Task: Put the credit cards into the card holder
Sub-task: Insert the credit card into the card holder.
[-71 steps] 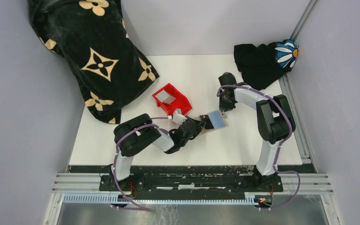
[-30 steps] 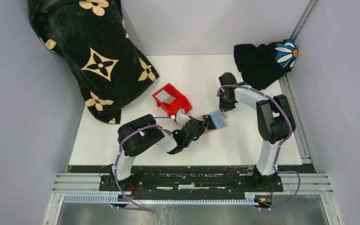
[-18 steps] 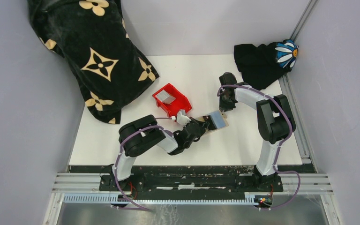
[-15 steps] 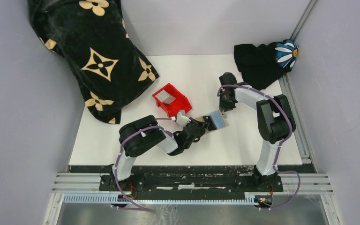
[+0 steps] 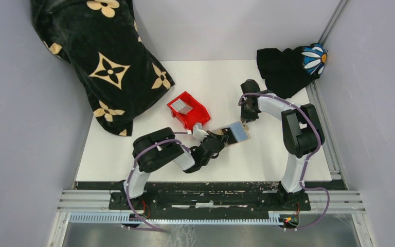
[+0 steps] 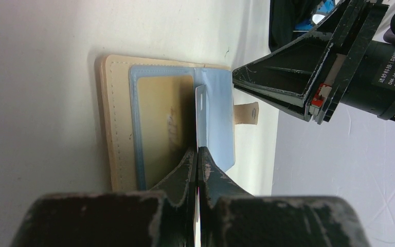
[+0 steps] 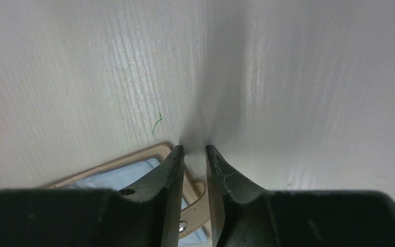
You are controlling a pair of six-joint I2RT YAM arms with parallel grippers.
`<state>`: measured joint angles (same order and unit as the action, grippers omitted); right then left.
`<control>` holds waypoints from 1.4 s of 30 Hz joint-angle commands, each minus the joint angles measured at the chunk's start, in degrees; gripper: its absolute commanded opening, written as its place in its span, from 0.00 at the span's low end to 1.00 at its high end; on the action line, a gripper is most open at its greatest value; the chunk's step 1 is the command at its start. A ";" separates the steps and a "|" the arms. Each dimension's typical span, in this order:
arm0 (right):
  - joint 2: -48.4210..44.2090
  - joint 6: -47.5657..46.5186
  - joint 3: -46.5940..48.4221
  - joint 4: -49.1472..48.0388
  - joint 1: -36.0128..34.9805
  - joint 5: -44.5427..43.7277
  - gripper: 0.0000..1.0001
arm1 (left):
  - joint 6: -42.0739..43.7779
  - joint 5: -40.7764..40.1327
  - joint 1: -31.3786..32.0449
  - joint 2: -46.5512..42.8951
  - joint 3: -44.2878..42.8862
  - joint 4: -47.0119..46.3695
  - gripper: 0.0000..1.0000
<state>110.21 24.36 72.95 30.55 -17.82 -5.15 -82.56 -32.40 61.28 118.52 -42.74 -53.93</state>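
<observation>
Waiting in red bin point(image 5: 199, 116): 1 of the credit cards point(image 5: 184, 107). Left gripper point(image 6: 196, 154) clamped on another card point(image 6: 201, 116), edge-on over the open card holder point(image 6: 117, 128) mid-table, not slotted yet. Right gripper point(image 7: 194, 150) slightly parted, tips at holder's far edge, gripping nothing visible.

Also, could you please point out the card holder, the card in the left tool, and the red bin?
card holder point(image 6: 117, 123), left wrist view, tan stitched border.
card point(image 6: 201, 116), left wrist view, its thin upright edge.
red bin point(image 5: 200, 110), top external view, right wall.
</observation>
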 commanded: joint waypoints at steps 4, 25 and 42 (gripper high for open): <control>3.23 0.88 -0.66 -0.13 0.25 0.64 0.29 | -2.76 -1.62 0.34 2.65 0.05 1.04 0.03; 4.12 0.60 0.34 1.22 0.24 1.67 0.29 | -5.58 -0.85 -0.82 4.88 0.15 -6.66 0.03; 4.31 0.56 0.31 1.87 0.25 2.39 0.29 | -5.50 2.67 -1.45 7.77 -2.34 -8.18 0.04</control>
<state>111.11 24.36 74.26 31.73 -17.54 -4.51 -87.13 -31.07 60.07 124.42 -43.53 -63.61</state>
